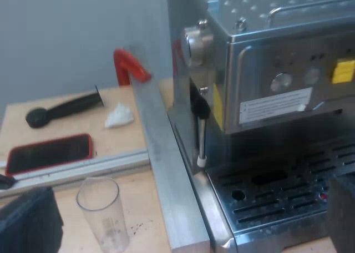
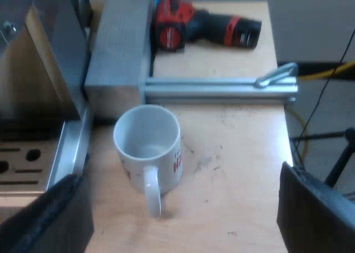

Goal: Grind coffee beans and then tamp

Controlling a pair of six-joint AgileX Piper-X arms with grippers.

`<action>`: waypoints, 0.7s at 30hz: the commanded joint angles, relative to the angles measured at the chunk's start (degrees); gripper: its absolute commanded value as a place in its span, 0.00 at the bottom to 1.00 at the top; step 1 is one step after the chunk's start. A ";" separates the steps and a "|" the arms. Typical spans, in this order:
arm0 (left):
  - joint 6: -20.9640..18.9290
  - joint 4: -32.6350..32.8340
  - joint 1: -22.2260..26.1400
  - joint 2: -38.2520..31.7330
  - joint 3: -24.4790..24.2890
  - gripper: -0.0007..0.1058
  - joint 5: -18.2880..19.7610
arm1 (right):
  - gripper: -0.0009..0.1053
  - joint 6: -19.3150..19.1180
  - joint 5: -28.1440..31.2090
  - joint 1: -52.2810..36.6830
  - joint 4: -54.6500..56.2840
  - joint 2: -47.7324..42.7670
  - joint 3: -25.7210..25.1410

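My left gripper (image 1: 186, 211) hangs with jaws spread wide and empty near the measuring glass (image 1: 104, 211). The glass stands upright on the wooden table (image 1: 141, 206), an aluminium beam (image 1: 166, 170) between it and the espresso machine (image 1: 266, 97). My right gripper (image 2: 183, 211), jaws equally wide and holding nothing, hovers over the white mug (image 2: 148, 147), which stands upright beside the machine's drip tray (image 2: 22, 164).
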 commanded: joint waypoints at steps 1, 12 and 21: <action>0.08 1.24 0.04 -2.91 -0.33 1.00 -0.04 | 0.68 -0.74 -0.44 -0.11 -0.12 -3.05 -0.43; 0.53 8.26 0.04 -13.60 -0.33 1.00 -0.04 | 0.68 1.70 -2.76 -0.11 2.59 -17.79 3.62; 0.53 17.10 0.04 -22.15 -0.33 1.00 -0.04 | 0.68 1.45 -3.05 0.06 6.60 -25.53 7.26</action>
